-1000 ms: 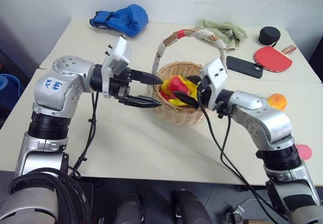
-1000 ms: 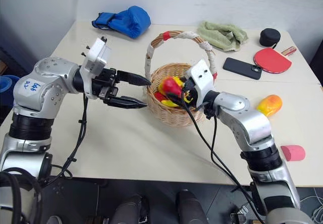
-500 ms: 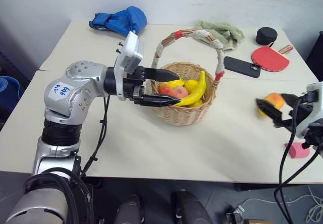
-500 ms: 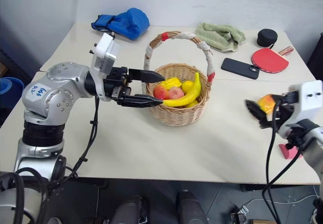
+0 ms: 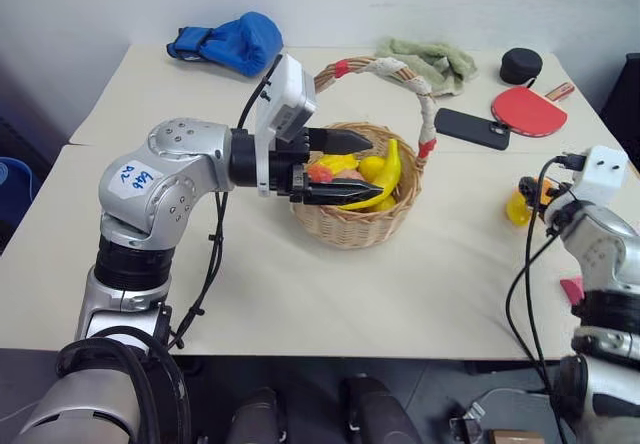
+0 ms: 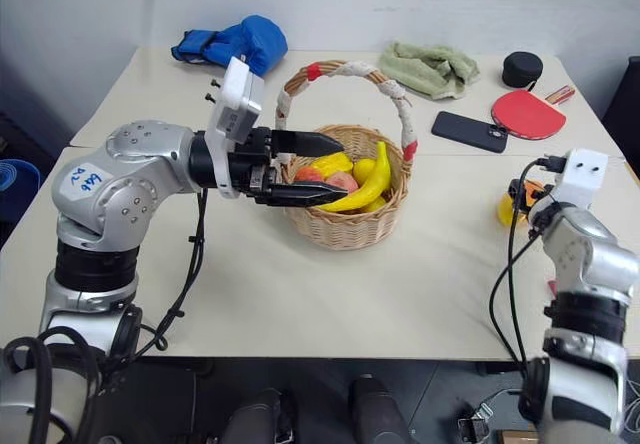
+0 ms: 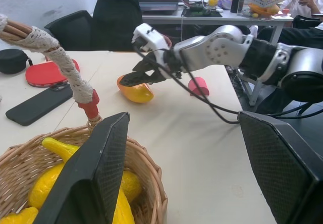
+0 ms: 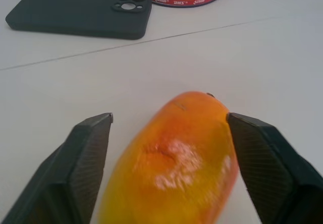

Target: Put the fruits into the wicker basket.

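Orange-yellow mango (image 8: 174,158) lies on the white table (image 5: 420,284) at the near right, between the right gripper's (image 8: 169,153) two black fingers (image 8: 83,158); they are spread to either side of it, one pad close against its flank, the other with a gap, so no grip shows. From the head views the mango is mostly hidden behind that wrist, only a yellow sliver showing, and the pink cylinder (image 5: 572,290) beside the arm is cut down to an edge. Left of centre, the left gripper (image 5: 350,169) reaches level over the wicker basket (image 5: 350,219), its jaws apart and empty, covering part of the fruit inside. The banana (image 5: 375,179) and an apple-like piece (image 5: 322,172) sit in the basket; what lies beneath them cannot be made out. Farther off lie a black phone (image 5: 470,127), a red paddle (image 5: 528,110), a green cloth (image 5: 430,59) and a blue glove (image 5: 225,41). A second ago the right gripper was at the basket; it has since swung out right to the mango.
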Motion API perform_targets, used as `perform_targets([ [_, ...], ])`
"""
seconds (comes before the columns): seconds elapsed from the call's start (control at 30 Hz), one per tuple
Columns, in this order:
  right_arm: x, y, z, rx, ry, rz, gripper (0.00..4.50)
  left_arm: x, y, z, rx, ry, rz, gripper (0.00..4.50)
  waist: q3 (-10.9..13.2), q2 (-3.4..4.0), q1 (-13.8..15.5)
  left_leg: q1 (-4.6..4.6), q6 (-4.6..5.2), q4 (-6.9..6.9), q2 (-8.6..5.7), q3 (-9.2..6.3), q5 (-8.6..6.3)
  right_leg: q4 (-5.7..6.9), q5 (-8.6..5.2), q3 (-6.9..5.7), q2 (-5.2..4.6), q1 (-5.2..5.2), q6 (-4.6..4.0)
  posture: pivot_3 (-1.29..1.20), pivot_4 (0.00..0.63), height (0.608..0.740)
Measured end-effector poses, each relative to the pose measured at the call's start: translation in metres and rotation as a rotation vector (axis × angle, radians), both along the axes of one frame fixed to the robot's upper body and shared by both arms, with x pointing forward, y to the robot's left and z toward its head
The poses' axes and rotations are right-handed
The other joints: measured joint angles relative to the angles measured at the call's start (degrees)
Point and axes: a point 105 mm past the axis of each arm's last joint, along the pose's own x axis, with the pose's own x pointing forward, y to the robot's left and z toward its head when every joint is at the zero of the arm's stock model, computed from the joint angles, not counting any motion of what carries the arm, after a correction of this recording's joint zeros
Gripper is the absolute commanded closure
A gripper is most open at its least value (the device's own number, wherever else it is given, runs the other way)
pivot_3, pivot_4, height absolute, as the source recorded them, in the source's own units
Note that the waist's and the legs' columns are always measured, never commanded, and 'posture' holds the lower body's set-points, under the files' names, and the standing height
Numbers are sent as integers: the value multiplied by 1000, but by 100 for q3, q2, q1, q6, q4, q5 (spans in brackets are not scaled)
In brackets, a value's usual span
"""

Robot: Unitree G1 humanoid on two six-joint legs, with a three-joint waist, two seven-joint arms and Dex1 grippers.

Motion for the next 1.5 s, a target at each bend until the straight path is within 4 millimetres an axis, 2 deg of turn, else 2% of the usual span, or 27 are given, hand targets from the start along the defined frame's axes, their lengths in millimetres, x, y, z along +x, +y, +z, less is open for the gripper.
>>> perform_targets([
  [0.33,6,2,2,-9,79,-41,1684,-3,1,2,8,-21,-3,915,-1,1,-2,1,-2,3,1,-2,1,1,0,-1,0,3,0,0,150,740],
  [0.43,5,5,3,-84,100,-23,1073,-3,2,2,9,-21,-3,915,-1,2,-7,0,-4,2,1,-2,2,3,0,0,1,1,0,0,150,740],
  [0.53,4,12,8,-98,106,-3,50,-4,2,3,7,-19,-5,915,-1,2,-1,0,-4,2,1,-1,2,3,0,0,0,1,0,0,150,740],
  [0.7,-2,23,18,-64,117,-42,50,-4,2,3,8,-20,-5,915,-1,3,7,0,-5,2,1,-4,2,5,0,-1,-2,1,0,0,150,740],
  [0.9,-8,12,1,23,180,-145,50,-4,2,3,7,-22,-4,915,-1,3,7,-2,-5,3,-2,-1,2,-1,0,0,-2,2,0,0,150,740],
  [1.07,-1,7,-14,94,220,-175,50,-4,2,3,7,-22,-3,915,-1,3,-11,-1,-5,0,0,2,2,-2,0,1,1,1,0,0,150,740],
  [1.17,0,6,-24,116,238,-180,604,-3,2,3,7,-23,-2,915,-1,3,-14,-1,-6,-3,-1,1,2,-3,0,2,2,-1,0,0,150,740],
  [1.2,1,6,-24,114,227,-175,996,-3,3,3,8,-23,-1,915,-1,3,-16,-1,-6,-4,-1,2,2,-3,0,3,2,-1,0,0,150,740],
  [1.27,4,7,-20,101,205,-161,1426,-3,4,3,11,-23,3,915,-1,3,-21,-1,-6,-4,-1,2,2,-5,0,3,2,-1,0,0,150,740],
  [1.43,3,17,2,10,126,-64,1446,0,9,3,19,-23,25,915,-1,4,-15,-2,-6,-6,0,0,3,-4,0,1,1,-1,0,0,150,740],
  [1.47,1,26,11,-43,90,8,1446,1,12,4,20,-22,35,915,0,5,-15,-2,-7,-8,0,0,2,-3,0,2,2,-3,0,0,150,740],
  [1.5,-3,49,25,-79,32,145,1446,3,21,3,30,-21,61,915,2,9,-37,-1,-11,-14,3,1,2,-2,0,3,6,-7,0,0,150,740],
])
